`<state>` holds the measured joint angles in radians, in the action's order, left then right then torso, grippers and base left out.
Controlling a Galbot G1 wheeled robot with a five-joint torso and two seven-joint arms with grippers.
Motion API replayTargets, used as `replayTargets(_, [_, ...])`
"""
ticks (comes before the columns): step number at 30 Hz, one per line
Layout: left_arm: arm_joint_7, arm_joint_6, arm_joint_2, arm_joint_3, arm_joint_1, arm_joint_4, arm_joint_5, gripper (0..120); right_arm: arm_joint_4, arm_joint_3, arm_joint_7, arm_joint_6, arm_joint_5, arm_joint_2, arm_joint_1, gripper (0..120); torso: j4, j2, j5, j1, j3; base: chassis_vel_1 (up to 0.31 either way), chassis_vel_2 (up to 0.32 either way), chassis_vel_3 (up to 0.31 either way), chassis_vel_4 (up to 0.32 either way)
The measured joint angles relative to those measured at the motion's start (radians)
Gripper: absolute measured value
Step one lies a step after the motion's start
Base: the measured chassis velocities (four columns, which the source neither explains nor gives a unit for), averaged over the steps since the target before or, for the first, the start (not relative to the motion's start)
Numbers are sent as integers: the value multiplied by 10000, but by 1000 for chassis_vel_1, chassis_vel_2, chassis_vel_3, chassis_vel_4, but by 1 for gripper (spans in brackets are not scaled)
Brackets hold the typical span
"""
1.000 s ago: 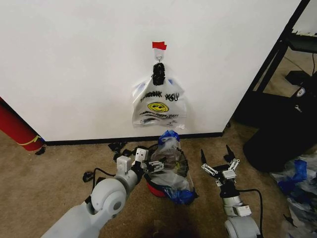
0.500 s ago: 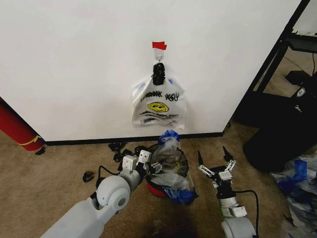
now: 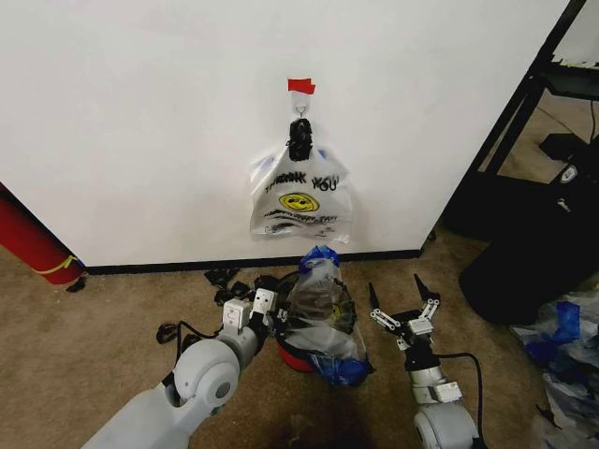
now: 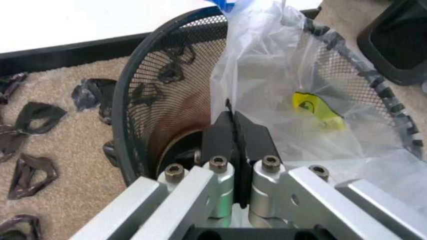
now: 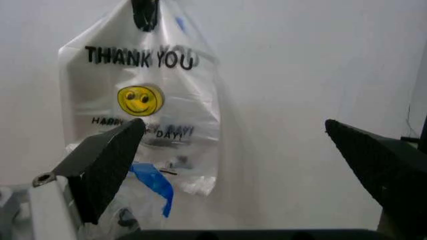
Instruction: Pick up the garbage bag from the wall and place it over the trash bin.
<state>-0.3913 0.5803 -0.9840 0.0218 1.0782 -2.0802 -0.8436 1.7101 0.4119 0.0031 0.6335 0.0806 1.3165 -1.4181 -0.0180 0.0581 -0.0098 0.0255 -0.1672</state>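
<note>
**Desk:** Where is the bag right now?

**Operator:** I see the thin, crinkly see-through garbage bag (image 3: pixel 321 313) with blue patches draped over and into the small round black mesh trash bin (image 3: pixel 298 355) with a red base. The bin stands on the brown carpet (image 3: pixel 112 318) just in front of the plain white wall (image 3: pixel 140 122). In my left wrist view the clear film lies inside the mesh rim (image 4: pixel 133 100), with a yellow-green mark (image 4: pixel 313 107) showing through it.

**Desk:** And the left arm?

**Operator:** My left arm reaches forward and low, elbow bent, with the left gripper (image 3: pixel 278 314) at the bin's left edge. Its dark pads are clenched together on the bag's film, right at the rim.

**Desk:** Right arm?

**Operator:** The right gripper (image 3: pixel 401 301) is well above the carpet just right of the bin, pointing toward the wall, fingers spread wide with nothing between them, clear of the bag.

**Desk:** Anything on the wall?

**Operator:** A translucent "THANK YOU" smiley bag (image 3: pixel 299 199) hangs from a small hook (image 3: pixel 300 108) under a piece of red tape (image 3: pixel 300 86), above the bin.
</note>
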Motion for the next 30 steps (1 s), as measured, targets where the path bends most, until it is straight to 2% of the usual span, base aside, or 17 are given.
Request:
replayTargets(13, [-57, -180, -9, -249, 321, -261, -41, 0, -75, 28, -57, -50, 89, -89, -26, 100, -2, 0, -1, 0, 0, 0, 0, 0, 0])
replayTargets(17, [-114, -229, 77, -638, 505, -575, -103, 0, -150, -296, -592, -485, 1213, -428, 69, 100, 0, 0, 2, 0, 0, 0, 0, 0, 0])
replayTargets(19, [-142, -249, 145, -757, 542, -658, -139, 0, -27, -665, -1087, -1324, 2652, -817, 113, 100, -1, 0, 1, 0, 0, 0, 0, 0, 0])
replayTargets(22, [-148, -299, 204, -789, 560, -566, -100, 0, 99, -1294, -1416, -3381, 4754, -1510, 597, 100, 0, 0, 1, 0, 0, 0, 0, 0, 0])
replayTargets(30, [-123, -397, 97, -673, 512, -330, -11, 0, 19, -2017, -2090, -6362, 6734, -2339, 2173, 100, 1, 0, 1, 0, -1, 0, 0, 0, 0])
